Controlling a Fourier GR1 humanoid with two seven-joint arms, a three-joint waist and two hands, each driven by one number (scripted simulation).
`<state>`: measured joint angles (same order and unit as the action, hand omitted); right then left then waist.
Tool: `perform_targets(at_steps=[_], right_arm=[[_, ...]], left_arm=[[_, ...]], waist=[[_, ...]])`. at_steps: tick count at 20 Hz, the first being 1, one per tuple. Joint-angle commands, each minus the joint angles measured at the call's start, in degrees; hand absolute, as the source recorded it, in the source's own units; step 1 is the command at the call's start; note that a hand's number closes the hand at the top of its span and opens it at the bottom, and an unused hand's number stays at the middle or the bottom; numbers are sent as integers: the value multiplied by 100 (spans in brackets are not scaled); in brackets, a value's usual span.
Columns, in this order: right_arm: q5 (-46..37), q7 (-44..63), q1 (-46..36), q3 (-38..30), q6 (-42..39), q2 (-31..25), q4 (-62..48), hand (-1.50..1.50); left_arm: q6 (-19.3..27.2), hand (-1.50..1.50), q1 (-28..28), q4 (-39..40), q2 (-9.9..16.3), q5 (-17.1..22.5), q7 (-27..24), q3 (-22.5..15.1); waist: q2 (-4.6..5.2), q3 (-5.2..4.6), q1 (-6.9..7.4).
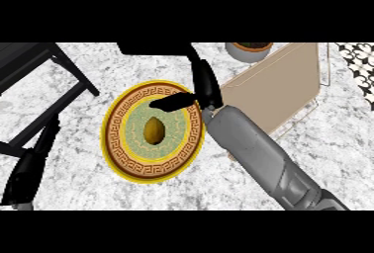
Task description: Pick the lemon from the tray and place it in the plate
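The lemon [153, 129] lies on its own in the green middle of the round plate [116, 148], which has a yellow rim and a brown patterned band. My right hand [207, 91] hovers over the plate's upper right edge and is open. Its fingers bend over to the left at the top of my view and its thumb [171, 103] sticks out left above the plate, a little beyond the lemon and not touching it. The beige tray [281, 89] lies to the right of the plate, partly behind my right forearm, with nothing visible on it. My left hand [27, 170] rests at the lower left, fingers straight.
A black frame [51, 74] crosses the upper left corner of the marble counter. A grey pot with a plant [248, 49] stands at the back, beside the tray's far corner. A black-and-white patterned strip [359, 64] runs along the right edge.
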<state>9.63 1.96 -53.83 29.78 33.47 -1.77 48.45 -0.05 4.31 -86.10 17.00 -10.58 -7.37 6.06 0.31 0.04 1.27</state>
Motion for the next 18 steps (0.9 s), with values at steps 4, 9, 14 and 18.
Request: perform_targets(at_steps=[4,9,14,18], right_arm=[[734,-1602,740,-1159,-1265,-625,-42,-150],[755,-2516,896,-1607,-2303,-1259,-593,-150],[545,-2898,733,-1930,-2901,-1467,-1189,-150],[514,-2938,410,-2257,-3265,-1778,-1648,-150]], left_arm=[[-31,0,-71,27,-17,16,106,93],[-96,0,-27,-167,11,-28,187,102],[-173,0,-258,263,39,31,50,322],[-64,0,87,-412,-232,-200,327,-3]], waist=[[-10,0,-83],[-9,0,-63],[-12,-3,-67],[-17,-1,-46]])
